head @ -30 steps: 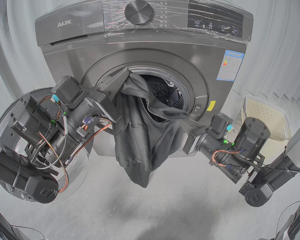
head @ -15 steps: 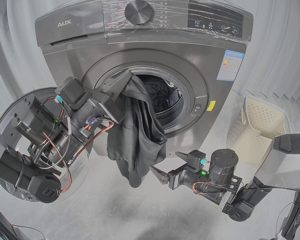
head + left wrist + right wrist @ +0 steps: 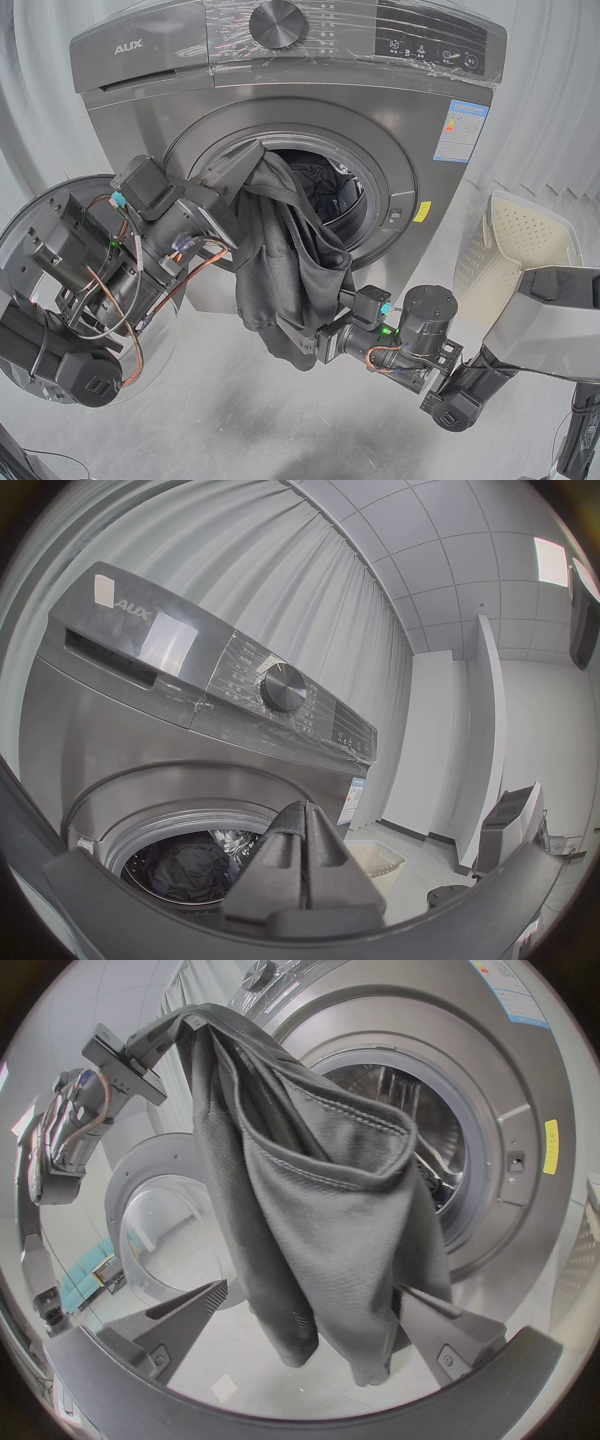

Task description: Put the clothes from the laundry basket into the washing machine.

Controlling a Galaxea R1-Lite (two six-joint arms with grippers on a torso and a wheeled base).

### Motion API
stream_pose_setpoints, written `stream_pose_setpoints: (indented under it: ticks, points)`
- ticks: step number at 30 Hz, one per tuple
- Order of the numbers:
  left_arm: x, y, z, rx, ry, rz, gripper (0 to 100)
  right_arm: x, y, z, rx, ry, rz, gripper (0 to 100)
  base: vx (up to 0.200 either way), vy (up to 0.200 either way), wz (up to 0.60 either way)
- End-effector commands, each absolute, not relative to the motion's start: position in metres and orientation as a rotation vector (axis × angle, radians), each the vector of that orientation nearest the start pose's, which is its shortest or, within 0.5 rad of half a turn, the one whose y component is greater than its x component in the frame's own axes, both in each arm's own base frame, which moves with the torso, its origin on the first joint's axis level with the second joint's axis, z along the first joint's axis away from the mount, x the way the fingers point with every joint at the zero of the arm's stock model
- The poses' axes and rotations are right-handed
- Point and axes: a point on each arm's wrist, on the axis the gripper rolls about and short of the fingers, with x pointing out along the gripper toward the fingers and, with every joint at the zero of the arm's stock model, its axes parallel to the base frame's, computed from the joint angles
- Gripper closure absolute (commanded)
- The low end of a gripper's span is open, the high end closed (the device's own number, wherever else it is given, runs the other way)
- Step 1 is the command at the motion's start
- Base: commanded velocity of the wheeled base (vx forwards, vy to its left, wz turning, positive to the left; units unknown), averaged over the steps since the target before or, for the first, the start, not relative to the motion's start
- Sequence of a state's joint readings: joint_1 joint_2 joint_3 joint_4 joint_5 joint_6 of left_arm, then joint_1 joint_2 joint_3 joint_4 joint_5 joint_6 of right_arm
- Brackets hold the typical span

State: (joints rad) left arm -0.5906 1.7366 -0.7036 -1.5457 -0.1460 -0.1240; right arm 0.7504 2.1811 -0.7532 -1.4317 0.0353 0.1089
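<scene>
Left tool [image 3: 250,156] clenched on dark garment [image 3: 281,262] at washing machine [image 3: 350,106] opening's upper-left rim; garment hangs down before the opening. Right tool [image 3: 306,1291] spread wide, flanking garment's lower folds.

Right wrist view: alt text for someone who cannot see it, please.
A dark garment hangs from the left gripper, shut on its top edge, before the open washing machine. The right gripper, open, flanks the garment's lower end.

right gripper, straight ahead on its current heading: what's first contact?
The dark garment, hanging from the left gripper, sits between the open fingers of the right gripper. Behind it, probably the washing machine; depth unclear.
</scene>
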Motion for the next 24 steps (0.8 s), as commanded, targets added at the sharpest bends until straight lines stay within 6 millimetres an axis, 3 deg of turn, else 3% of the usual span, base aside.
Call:
stream_pose_setpoints:
  ticks: [1,4,12,16,24]
  points:
    - [0.242,-0.166,0.234,-0.231,-0.465,-0.752,100,0.269,0.257,0.077,0.111,0.041,0.848,0,0.0,0.0,0.0]
    - [0.242,-0.166,0.234,-0.231,-0.466,-0.753,100,0.269,0.257,0.078,0.113,0.036,0.854,0,0.0,0.0,0.0]
    - [0.241,-0.166,0.236,-0.233,-0.471,-0.753,100,0.304,0.268,0.065,0.104,0.031,0.716,0,0.0,0.0,0.0]
    - [0.24,-0.166,0.237,-0.234,-0.475,-0.753,100,0.318,0.285,0.053,0.11,0.016,0.714,0,0.0,0.0,0.0]
    - [0.24,-0.166,0.242,-0.242,-0.494,-0.751,100,0.324,0.301,0.04,0.117,0.007,0.722,0,0.0,0.0,0.0]
